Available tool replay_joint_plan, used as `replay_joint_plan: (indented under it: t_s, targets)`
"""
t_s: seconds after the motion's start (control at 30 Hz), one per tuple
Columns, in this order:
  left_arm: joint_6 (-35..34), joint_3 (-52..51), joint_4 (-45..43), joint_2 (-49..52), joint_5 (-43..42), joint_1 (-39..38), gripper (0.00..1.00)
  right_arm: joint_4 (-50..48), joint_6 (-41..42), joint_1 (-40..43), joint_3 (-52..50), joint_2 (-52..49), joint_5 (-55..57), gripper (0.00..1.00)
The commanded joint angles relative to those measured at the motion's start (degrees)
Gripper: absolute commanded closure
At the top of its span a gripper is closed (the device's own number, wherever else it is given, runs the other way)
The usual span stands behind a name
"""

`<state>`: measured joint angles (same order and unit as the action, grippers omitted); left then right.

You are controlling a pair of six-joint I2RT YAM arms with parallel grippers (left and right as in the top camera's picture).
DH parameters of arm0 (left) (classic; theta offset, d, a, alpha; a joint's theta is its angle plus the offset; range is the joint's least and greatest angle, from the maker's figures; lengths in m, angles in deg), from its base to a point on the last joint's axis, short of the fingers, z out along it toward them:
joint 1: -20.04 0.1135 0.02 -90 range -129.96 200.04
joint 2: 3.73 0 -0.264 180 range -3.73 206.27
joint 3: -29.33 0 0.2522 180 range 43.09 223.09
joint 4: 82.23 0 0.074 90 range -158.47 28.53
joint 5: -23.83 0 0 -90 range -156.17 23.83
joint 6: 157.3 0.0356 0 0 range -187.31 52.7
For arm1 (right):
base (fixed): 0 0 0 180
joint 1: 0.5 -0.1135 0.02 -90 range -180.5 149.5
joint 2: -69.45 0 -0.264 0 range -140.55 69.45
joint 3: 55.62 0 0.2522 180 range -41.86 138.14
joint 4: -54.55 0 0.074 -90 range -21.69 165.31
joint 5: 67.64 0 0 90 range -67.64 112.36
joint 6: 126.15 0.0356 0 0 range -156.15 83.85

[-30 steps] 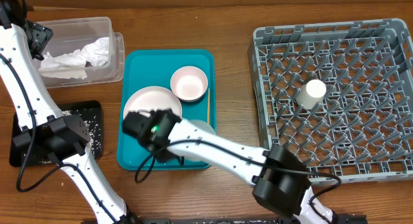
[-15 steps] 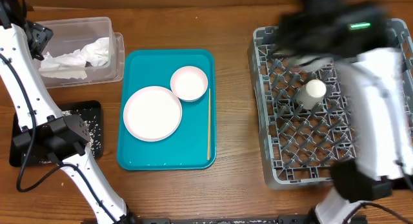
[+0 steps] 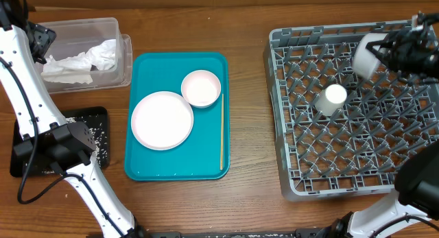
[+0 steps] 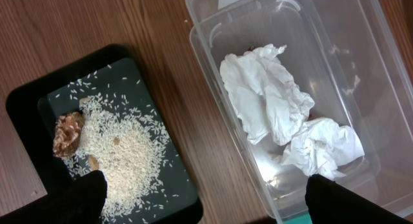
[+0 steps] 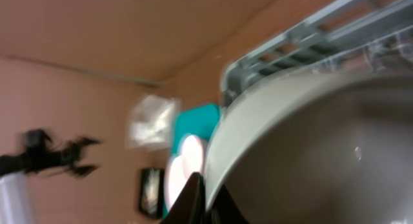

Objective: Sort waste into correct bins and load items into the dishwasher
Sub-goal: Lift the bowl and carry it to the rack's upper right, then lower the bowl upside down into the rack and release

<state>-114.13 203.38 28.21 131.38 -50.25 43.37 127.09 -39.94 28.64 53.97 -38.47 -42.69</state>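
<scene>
My right gripper (image 3: 384, 54) is shut on the rim of a pale bowl (image 3: 367, 56) and holds it tilted above the far right of the grey dish rack (image 3: 274, 73). In the right wrist view the bowl (image 5: 310, 153) fills the lower right of the frame, with a dark finger (image 5: 200, 198) pinching its rim. A small white cup (image 3: 333, 99) lies in the rack. A white plate (image 3: 162, 120), a small white bowl (image 3: 201, 88) and a chopstick (image 3: 221, 132) lie on the teal tray (image 3: 140, 171). My left gripper (image 3: 40, 40) is open and empty (image 4: 206, 208), high above the bins.
The clear tub (image 3: 123, 60) at the far left holds crumpled napkins (image 4: 271, 101). The black tray (image 3: 96, 118) in front of it holds loose rice (image 4: 122, 153) and brown bits. Bare wood lies between the teal tray and the rack.
My right arm has swung from the front of the teal tray across to the rack's far right, carrying the bowl. The left arm has not moved.
</scene>
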Motion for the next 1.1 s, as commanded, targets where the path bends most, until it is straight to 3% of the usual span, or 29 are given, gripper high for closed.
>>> replay_joint_plan:
  t_s: [0.0,0.1,0.17,0.53,1.07]
  targets:
    - [-1.0,1.0,0.1,-1.4,1.0,-0.1,0.00,-16.2,6.0,1.2,-10.6,0.5,-23.8,0.96]
    - [-1.0,1.0,0.1,-1.4,1.0,-0.1,0.00,-27.6,15.4,1.2,-15.7,0.5,-20.0,0.96]
    - [-1.0,1.0,0.1,-1.4,1.0,-0.1,0.00,-29.2,19.3,1.2,-17.3,0.5,-14.4,0.96]
    - [-1.0,1.0,0.1,-1.4,1.0,-0.1,0.00,-31.5,21.7,4.1,-17.8,0.5,-7.0,0.96]
    - [-1.0,1.0,0.1,-1.4,1.0,-0.1,0.00,-40.5,25.6,4.6,-17.8,0.5,-9.6,0.96]
